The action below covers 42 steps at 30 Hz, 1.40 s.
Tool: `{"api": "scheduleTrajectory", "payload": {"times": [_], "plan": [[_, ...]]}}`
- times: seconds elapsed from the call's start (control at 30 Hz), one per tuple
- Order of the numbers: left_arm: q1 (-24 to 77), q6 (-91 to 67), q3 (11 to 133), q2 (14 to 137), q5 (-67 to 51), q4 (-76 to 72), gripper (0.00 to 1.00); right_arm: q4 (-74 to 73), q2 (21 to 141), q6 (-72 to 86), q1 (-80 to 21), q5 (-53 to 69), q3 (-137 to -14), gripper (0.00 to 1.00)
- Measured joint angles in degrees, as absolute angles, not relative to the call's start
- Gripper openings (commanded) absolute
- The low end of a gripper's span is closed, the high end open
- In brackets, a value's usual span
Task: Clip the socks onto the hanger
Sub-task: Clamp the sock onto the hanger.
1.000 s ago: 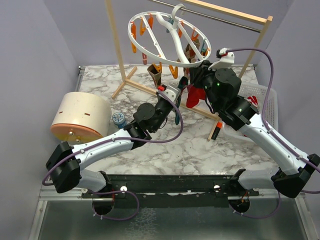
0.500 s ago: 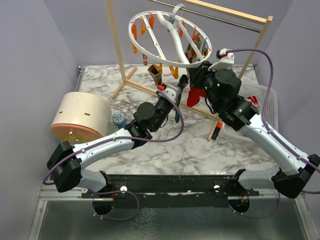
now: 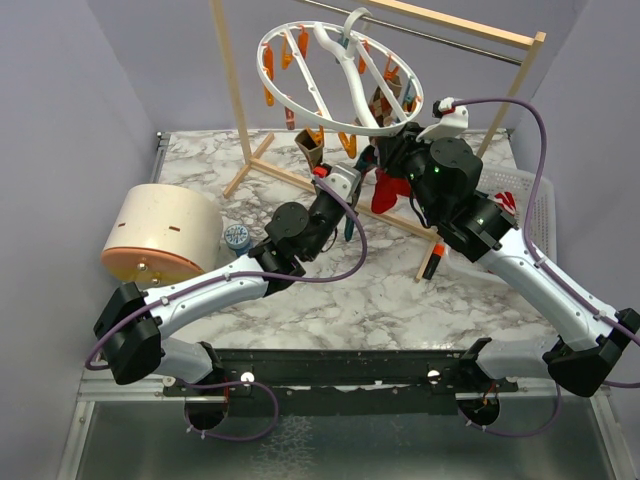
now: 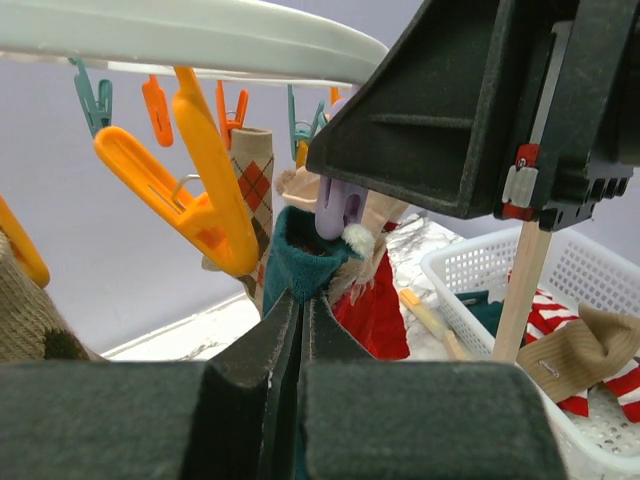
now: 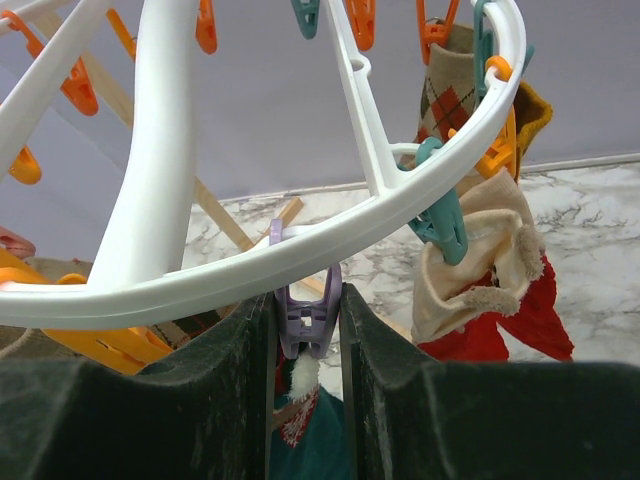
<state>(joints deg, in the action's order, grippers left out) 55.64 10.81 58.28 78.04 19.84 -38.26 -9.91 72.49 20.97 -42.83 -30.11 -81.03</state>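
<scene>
The white ring hanger (image 3: 275, 75) hangs from the wooden rack, with orange and teal clips around it. My left gripper (image 4: 300, 300) is shut on a dark teal sock (image 4: 300, 262) and holds its cuff up at the mouth of a purple clip (image 4: 340, 210). My right gripper (image 5: 308, 300) is closed around that purple clip (image 5: 308, 325), one finger on each side, just under the ring (image 5: 400, 200). A red sock with a tan cuff (image 5: 480, 270) hangs from a teal clip to the right. An argyle sock (image 5: 445, 80) hangs behind it.
A white basket (image 3: 530, 195) at the right holds more socks, among them a red-white striped one (image 4: 560, 330). A round tan container (image 3: 165, 240) stands at the left. The wooden rack frame (image 3: 228, 80) and its base bars cross the table. A black marker with an orange cap (image 3: 432, 262) lies near the basket.
My left gripper has lifted the teal sock slightly toward the purple clip. The ring has shifted a little. The right arm has barely moved.
</scene>
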Motion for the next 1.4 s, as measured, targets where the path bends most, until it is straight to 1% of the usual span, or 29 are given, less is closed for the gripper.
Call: {"api": "scheduleTrajectory", "payload": {"times": [1.4], "plan": [[55.6,9.6,61.8,78.8,18.0,-38.5,0.00,-9.5,72.4,22.2,-42.8,-28.8,-79.8,0.00]]}}
